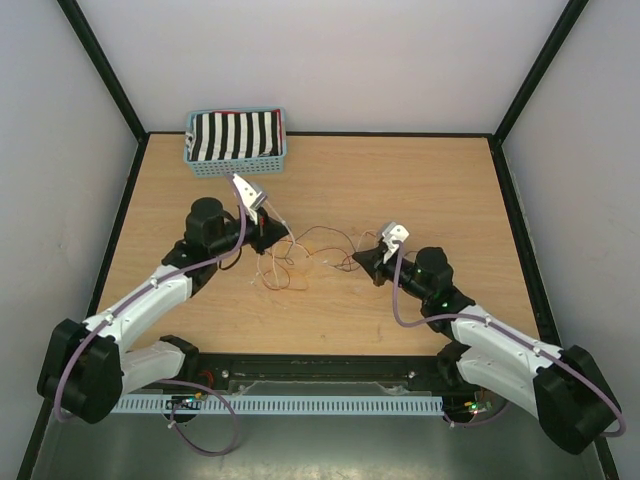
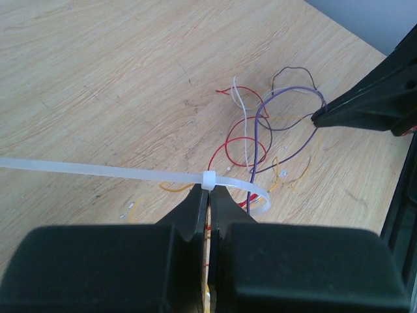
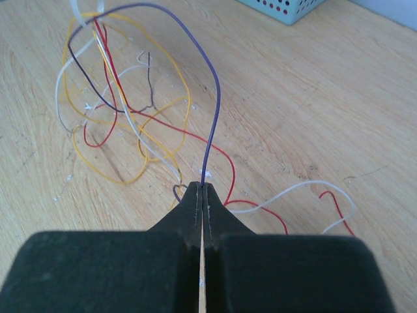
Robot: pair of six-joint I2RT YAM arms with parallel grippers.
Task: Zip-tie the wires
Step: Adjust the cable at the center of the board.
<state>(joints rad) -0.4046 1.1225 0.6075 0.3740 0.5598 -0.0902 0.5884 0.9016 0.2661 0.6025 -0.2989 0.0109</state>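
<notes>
Thin wires (image 1: 300, 262) in red, yellow, white and purple lie tangled on the wooden table between my two grippers. My left gripper (image 2: 210, 189) is shut on a translucent white zip tie (image 2: 98, 171), right at its head (image 2: 210, 180). The strap runs left, and its short end curls in a loop around a few strands (image 2: 251, 166). My right gripper (image 3: 203, 187) is shut on a purple wire (image 3: 215, 98), which arches up and away from its tips. In the left wrist view, the right gripper's black fingers (image 2: 365, 104) pinch that purple wire at the right.
A light blue basket (image 1: 237, 165) holding a black-and-white striped cloth (image 1: 235, 133) stands at the back left of the table (image 1: 430, 190). Its corner (image 3: 287, 8) shows in the right wrist view. Black frame posts edge the workspace.
</notes>
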